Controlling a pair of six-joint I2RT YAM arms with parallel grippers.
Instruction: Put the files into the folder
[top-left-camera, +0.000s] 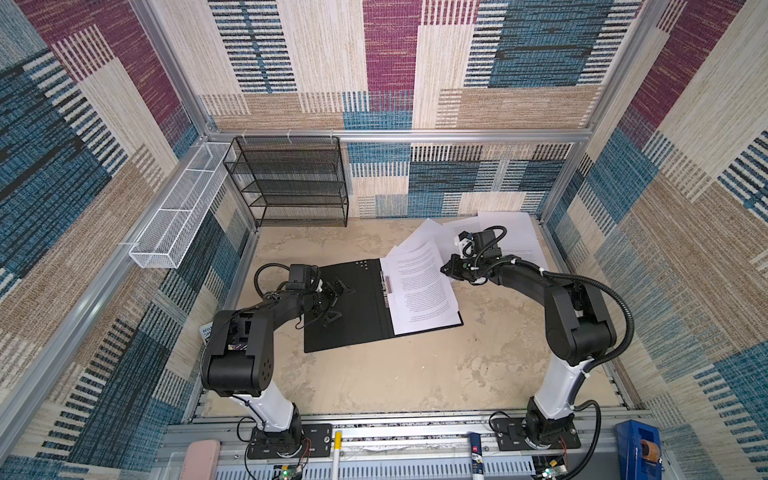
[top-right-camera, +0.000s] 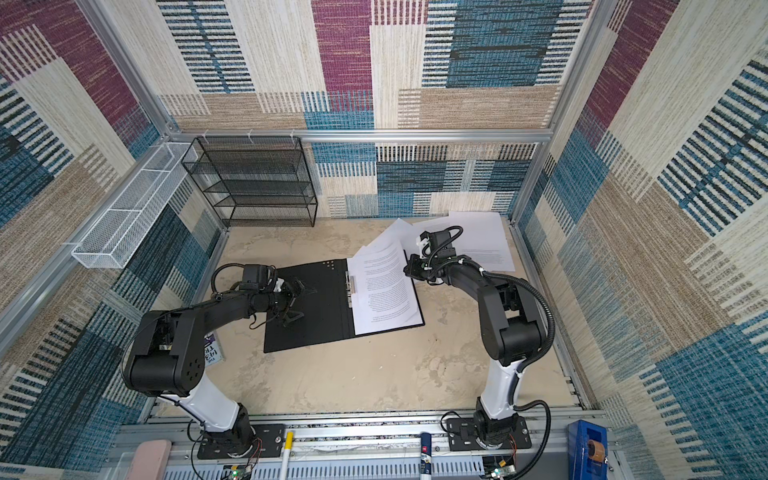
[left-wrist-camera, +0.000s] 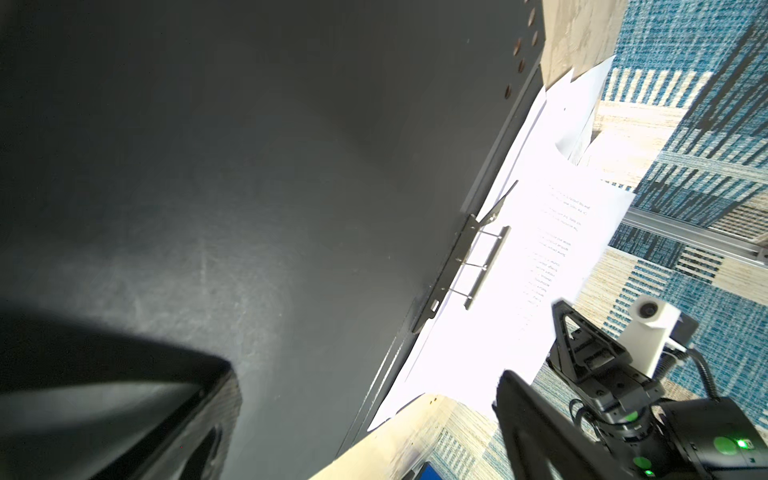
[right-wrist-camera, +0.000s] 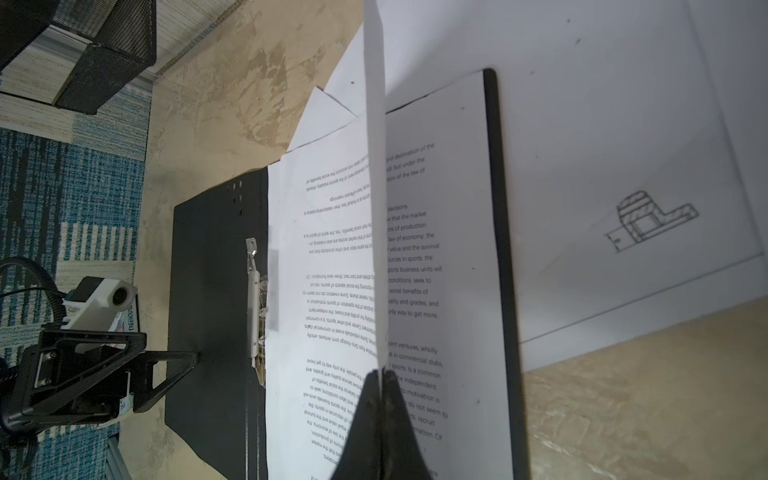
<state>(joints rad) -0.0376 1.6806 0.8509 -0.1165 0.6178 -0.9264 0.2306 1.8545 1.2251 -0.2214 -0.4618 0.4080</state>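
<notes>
beige mottled tabletop sits inside patterned fabric walls. right gripper has its jaws pinched tight on the edge of the top sheet, holding that side raised off the files that lie on the right half of the folder. left gripper stands spread wide with nothing in it, over the folder's black left cover. folder lies open near the table's middle, metal clip along its spine. more loose sheets lie at 1 o'clock, a black mesh rack at 11 o'clock, a book at 8 o'clock
</notes>
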